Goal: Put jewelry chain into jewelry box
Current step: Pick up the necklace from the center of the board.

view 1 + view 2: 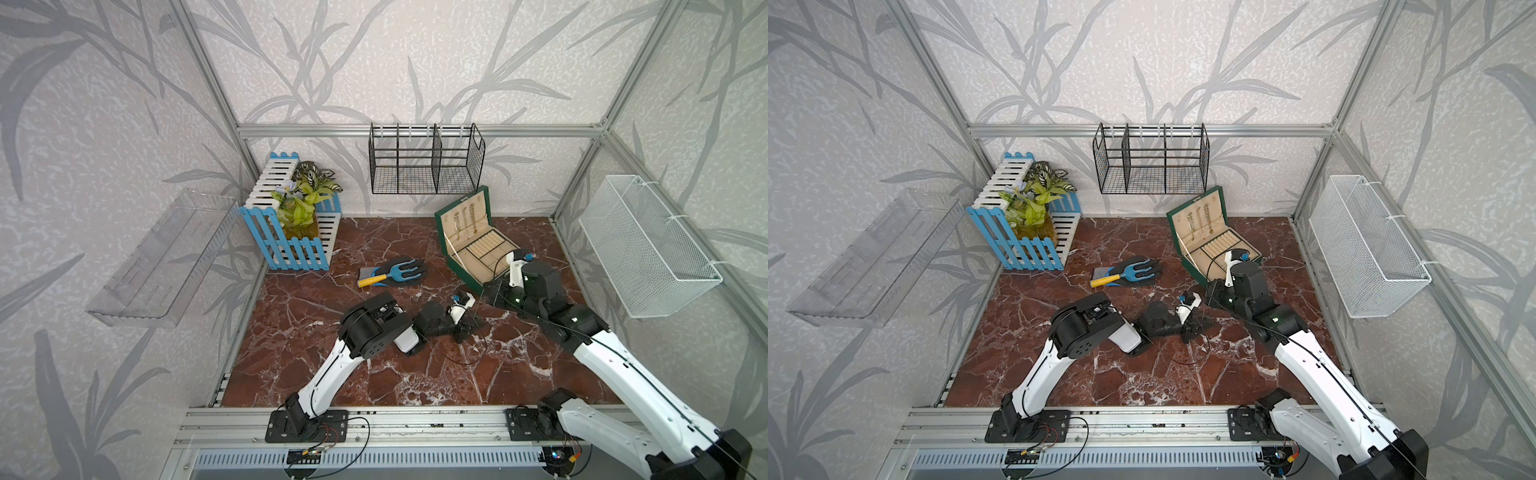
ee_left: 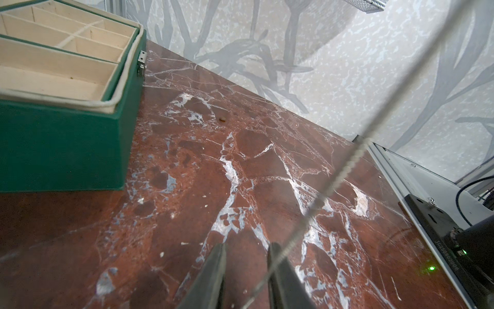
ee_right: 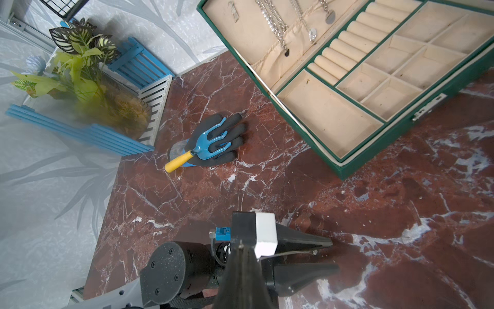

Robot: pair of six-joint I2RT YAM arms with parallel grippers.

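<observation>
- The right pincer (image 3: pixel 241 244) is clamped tight on the chain (image 2: pixel 344 166).
- The left pincer (image 2: pixel 247 246) stands partly open near the jewelry box (image 2: pixel 61 149), with the chain passing between its fingers.

Left arm (image 1: pixel 328 374) reaches from the table's (image 1: pixel 415 382) front edge to its middle, forearm low and turned toward the right edge. Left gripper (image 3: pixel 334 254) lies near the surface, fingers (image 3: pixel 302 239) apart. Right arm (image 1: pixel 623 365) stretches in from the front-right corner, wrist bent down. Right gripper (image 3: pixel 240 240) is closed, pinching the chain (image 2: pixel 344 166) just above the left one.
</observation>
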